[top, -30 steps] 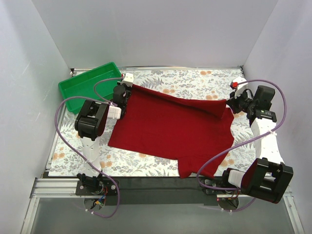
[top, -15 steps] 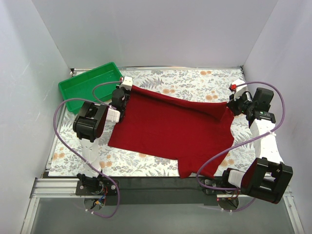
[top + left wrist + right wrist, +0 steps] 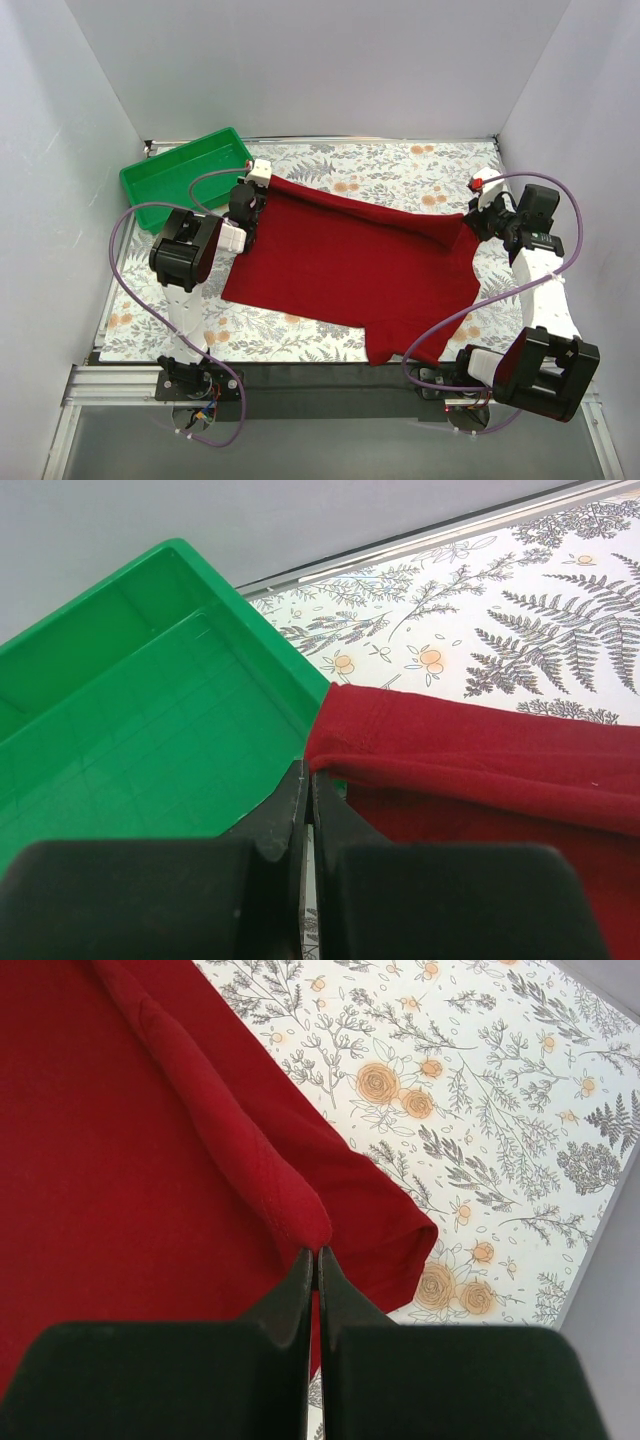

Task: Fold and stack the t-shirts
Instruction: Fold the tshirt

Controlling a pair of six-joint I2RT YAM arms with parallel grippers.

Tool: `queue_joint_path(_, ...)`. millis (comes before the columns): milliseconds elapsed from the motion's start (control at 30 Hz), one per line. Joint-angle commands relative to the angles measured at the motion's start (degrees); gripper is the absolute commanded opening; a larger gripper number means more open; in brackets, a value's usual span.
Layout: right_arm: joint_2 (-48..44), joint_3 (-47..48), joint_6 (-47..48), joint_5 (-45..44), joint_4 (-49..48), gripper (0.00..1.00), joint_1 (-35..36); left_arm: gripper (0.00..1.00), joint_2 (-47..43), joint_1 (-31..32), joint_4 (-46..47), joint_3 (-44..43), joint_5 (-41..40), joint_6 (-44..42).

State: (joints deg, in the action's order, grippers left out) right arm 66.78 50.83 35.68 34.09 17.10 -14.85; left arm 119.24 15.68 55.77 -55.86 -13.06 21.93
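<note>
The dark red t-shirt (image 3: pixel 350 265) lies spread over the flowered table, with its far edge raised in a ridge between both grippers. My left gripper (image 3: pixel 265 180) is shut on the far left corner of the t-shirt (image 3: pixel 480 770), right beside the green tray; the closed jaws (image 3: pixel 308 776) pinch the hem. My right gripper (image 3: pixel 470 220) is shut on the far right end of that ridge, and in the right wrist view the closed gripper (image 3: pixel 318 1252) bites a rolled fold of the t-shirt (image 3: pixel 120 1160). A sleeve hangs over the near table edge.
A green plastic tray (image 3: pixel 185 175) stands at the far left corner, its inside (image 3: pixel 120 730) bare. White walls close in the left, back and right. Flowered tablecloth (image 3: pixel 400 170) shows behind the shirt and along the near left.
Both grippers have shifted only slightly, still holding the shirt's far edge. The right gripper has drifted a little toward the near side; the shirt's shape is almost the same.
</note>
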Motion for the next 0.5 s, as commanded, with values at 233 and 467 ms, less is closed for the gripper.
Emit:
queue_joint_path(233,-1.92,-1.26,1.58,0.63,0.3,0.01,-0.27,0.0,-5.51,-0.57,1.27,2.06,-1.18,0.74)
queue_joint_path(467,-1.57,-1.43,1.32,1.6,0.3,0.01,-0.27,0.0,-6.12,-0.57,0.48,2.94,-1.27,1.36)
